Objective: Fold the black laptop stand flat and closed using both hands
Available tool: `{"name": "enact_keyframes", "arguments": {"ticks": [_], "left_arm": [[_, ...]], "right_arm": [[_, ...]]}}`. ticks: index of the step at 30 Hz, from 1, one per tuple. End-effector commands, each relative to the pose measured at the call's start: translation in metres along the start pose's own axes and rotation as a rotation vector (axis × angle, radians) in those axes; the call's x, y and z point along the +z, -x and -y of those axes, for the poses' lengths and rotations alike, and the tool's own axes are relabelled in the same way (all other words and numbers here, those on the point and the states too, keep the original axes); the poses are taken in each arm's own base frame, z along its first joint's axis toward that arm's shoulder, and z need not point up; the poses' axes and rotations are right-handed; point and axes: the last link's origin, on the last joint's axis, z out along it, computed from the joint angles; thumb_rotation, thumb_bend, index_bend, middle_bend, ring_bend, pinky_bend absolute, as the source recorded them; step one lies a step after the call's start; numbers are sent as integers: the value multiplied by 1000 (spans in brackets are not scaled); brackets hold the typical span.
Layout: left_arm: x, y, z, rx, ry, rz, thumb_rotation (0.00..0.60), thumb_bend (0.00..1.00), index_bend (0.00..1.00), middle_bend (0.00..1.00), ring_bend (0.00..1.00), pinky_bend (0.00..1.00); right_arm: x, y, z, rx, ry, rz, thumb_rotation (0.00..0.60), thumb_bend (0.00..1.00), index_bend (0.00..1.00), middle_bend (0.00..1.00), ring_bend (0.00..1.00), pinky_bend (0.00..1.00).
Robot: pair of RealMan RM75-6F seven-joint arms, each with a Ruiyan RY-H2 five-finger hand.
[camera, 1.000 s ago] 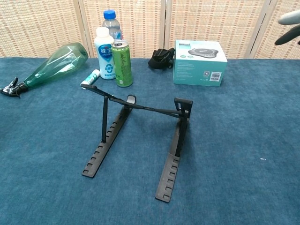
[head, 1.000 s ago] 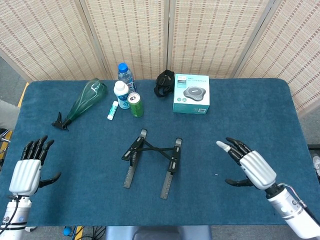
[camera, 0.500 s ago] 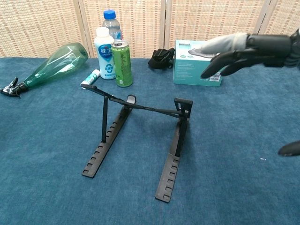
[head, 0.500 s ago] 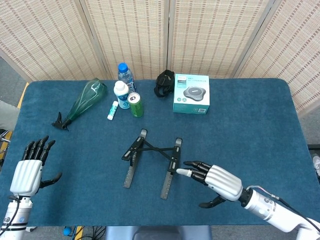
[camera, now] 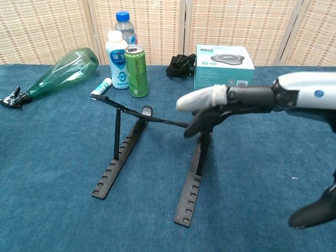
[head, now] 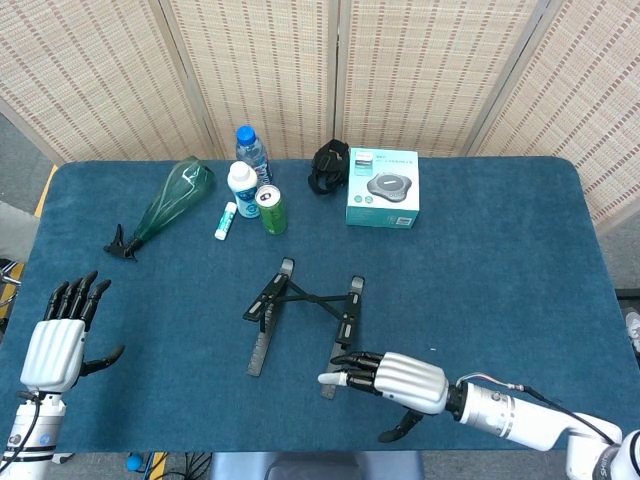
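Note:
The black laptop stand [head: 302, 322] [camera: 152, 157] stands unfolded in the middle of the blue table, its two notched rails splayed and joined by crossed bars. My right hand [head: 385, 377] [camera: 231, 105] hovers open over the near end of the stand's right rail, fingers stretched out toward the left, thumb hanging below. In the chest view it hides the top of the right rail. My left hand [head: 58, 338] is open at the table's near left edge, far from the stand, and shows only in the head view.
At the back stand a green glass bottle [head: 165, 202] lying down, a white bottle [head: 243, 188], a blue-capped bottle [head: 250, 148], a green can [head: 272, 210], a small tube [head: 225, 220], a black pouch [head: 329, 167] and a teal box [head: 383, 188].
My right hand has swept from the table's right side leftward and toward the near edge, arriving over the stand's right rail. The left hand and the stand have stayed put.

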Motion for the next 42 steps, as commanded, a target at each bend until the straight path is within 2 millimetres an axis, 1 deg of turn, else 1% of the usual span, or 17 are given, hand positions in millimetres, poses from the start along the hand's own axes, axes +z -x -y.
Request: {"name": "enact_keyframes", "arguments": {"ticks": [1,13,16,19,22,24,26,32,42], "left_arm": [[0,0,0,1,0,0,600,148,83,12,1,0],[-1,1,1,2,-4,3,600,148,82,12,1,0],[-2,0,1,2,-7,1,600,147,82,12,1,0],[-3,0,2,2,-10,1,600,147,83,12,1,0],[-4,0,3,2,-11,2,600,147,83,12,1,0],[-4,0,3,2,-12,1,600,148,83,12,1,0],[-5,0,4,2,-14,0,600,148,82,12,1,0],[-5,0,5,1,-14,1,600,147,82,12,1,0],[-6,0,8,1,-21,0,600,147,83,12,1,0]], "right_arm": [[6,6,-3,15,-3,39,600,22,0,196,50,136],[41,21,-24,26,14,107,600,23,0,194,50,136],[50,24,-33,24,34,114,600,23,0,169,42,136],[56,26,-41,5,59,127,600,23,0,130,5,98],[63,24,-49,-7,89,120,600,23,0,93,0,44],[66,21,-53,-17,101,100,600,23,0,65,0,9],[68,14,-57,-27,115,66,600,23,0,45,0,0],[71,-11,-72,-30,177,-48,600,20,0,18,0,0],[68,-45,-95,-48,271,-190,600,19,0,10,0,0]]}}
